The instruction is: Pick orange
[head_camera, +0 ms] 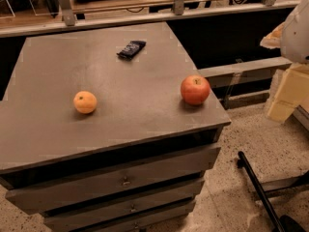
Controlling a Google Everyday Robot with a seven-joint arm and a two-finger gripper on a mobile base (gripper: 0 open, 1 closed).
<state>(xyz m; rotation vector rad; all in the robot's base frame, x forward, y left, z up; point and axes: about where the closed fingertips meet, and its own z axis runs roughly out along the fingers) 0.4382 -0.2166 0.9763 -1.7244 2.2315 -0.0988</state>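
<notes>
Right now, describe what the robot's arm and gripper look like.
The gripper sits at the right edge of the view, beside the cabinet: blocky, pale cream-yellow pieces with flat faces. Above it, the arm is a smooth, rounded white shell. No cables or markings show.

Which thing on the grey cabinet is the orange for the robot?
Look at the grey drawer cabinet; on its flat top, the orange sits alone toward the front left. It is small, round and yellow-orange, unlike the bigger red apple near the right edge and the flat dark packet farther back. The gripper is off to the right, beyond the cabinet.
</notes>
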